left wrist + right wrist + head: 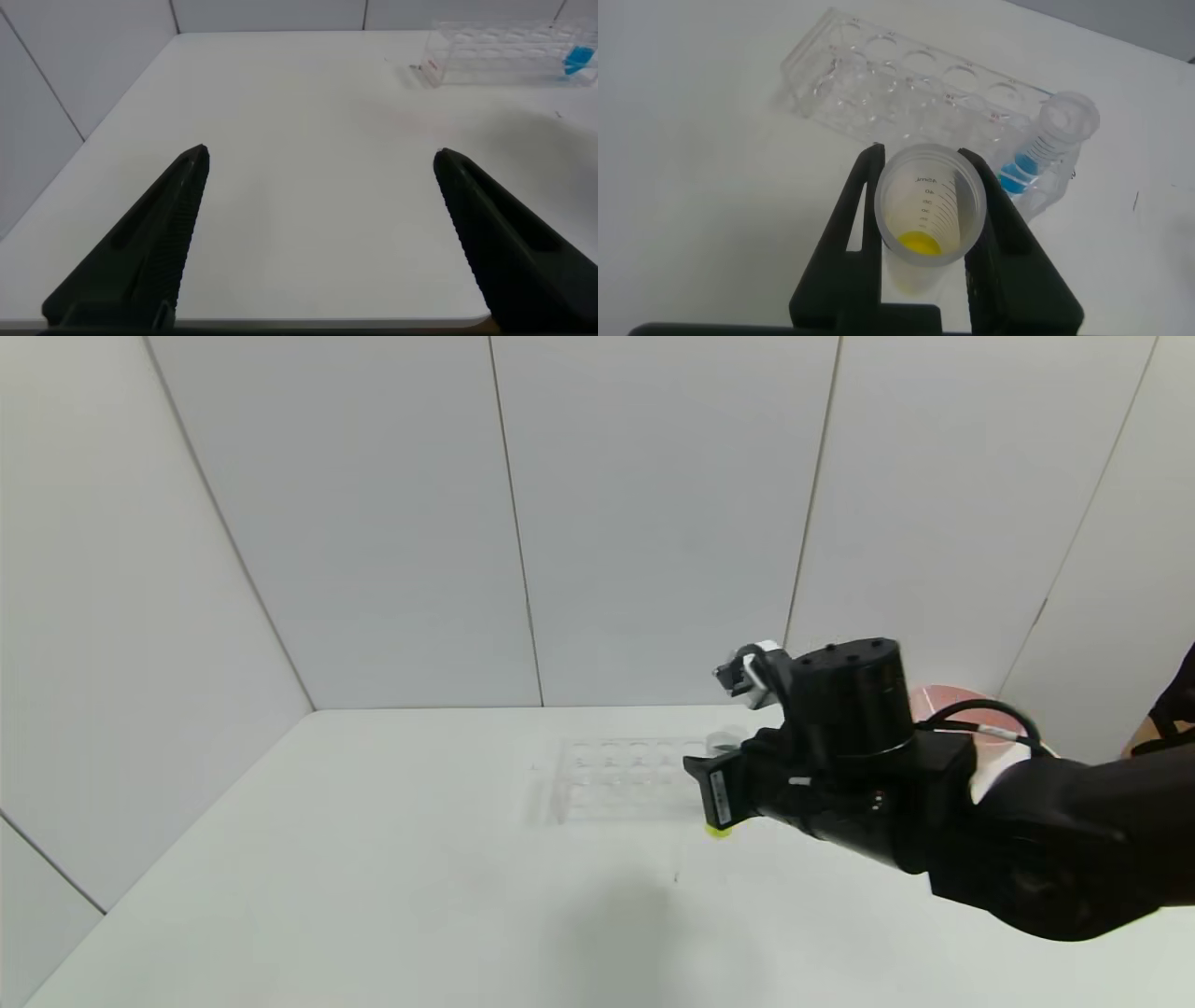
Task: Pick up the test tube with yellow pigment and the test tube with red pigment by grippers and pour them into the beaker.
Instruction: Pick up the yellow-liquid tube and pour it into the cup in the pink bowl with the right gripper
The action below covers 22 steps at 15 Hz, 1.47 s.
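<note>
I hold the test tube with yellow pigment (923,238) upright in my right gripper (924,219), clamped to prevent spilling; left gripper (318,233) wide, idle.

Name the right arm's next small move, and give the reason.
Probably carry the test tube with yellow pigment toward the beaker: the right gripper is shut on it, upright, yellow at the bottom, near the rack.

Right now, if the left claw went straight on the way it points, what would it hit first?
Most likely the table. The open left claw aims down at it, nothing between. The rack sits farther off, outside that line, though depth is unclear.
</note>
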Motion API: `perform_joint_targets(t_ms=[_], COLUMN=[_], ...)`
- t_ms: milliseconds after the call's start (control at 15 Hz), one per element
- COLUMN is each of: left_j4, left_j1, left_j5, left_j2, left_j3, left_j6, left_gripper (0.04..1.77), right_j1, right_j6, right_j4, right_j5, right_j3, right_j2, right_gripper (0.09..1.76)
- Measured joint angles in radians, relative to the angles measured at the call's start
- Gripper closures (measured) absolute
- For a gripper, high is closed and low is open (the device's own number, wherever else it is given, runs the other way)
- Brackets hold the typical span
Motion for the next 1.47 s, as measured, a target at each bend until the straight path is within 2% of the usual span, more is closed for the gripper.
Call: perform_joint_targets(t_ms=[200,400,533,800,1133,1267,1467], left_j4=[0.0,0.0,0.0,0.0,0.0,0.0,0.0], left_j1=[0.0,0.0,0.0,0.0,0.0,0.0,0.0], left_j5=[0.0,0.0,0.0,0.0,0.0,0.0,0.0], left_j2=[0.0,0.0,0.0,0.0,0.0,0.0,0.0], left_j3=[0.0,0.0,0.0,0.0,0.0,0.0,0.0], left_j6=[0.0,0.0,0.0,0.0,0.0,0.0,0.0], left_gripper=[0.09,0.09,0.09,0.09,0.09,0.09,0.09], right_j1=[-0.108,-0.293,-0.426,-0.644,-0.837,-0.891,-0.959], right_j6=[-0.043,-0.159,-0.245,-0.354,-0.519,-0.587,-0.7], right_j4=[0.002,0.02,0.04,0.169,0.377,0.443,0.455], right_j5=[0.221,0.421,0.563,0.818,0.956,0.975,0.999], right_j3=[0.101,0.171,0.193,0.184,0.058,0.004,-0.024], right_j2=[-0.125,-0.226,-0.268,-0.314,-0.296,-0.264,-0.215], right_gripper=[1.29,1.29,1.29,1.29,1.29,1.29,1.29])
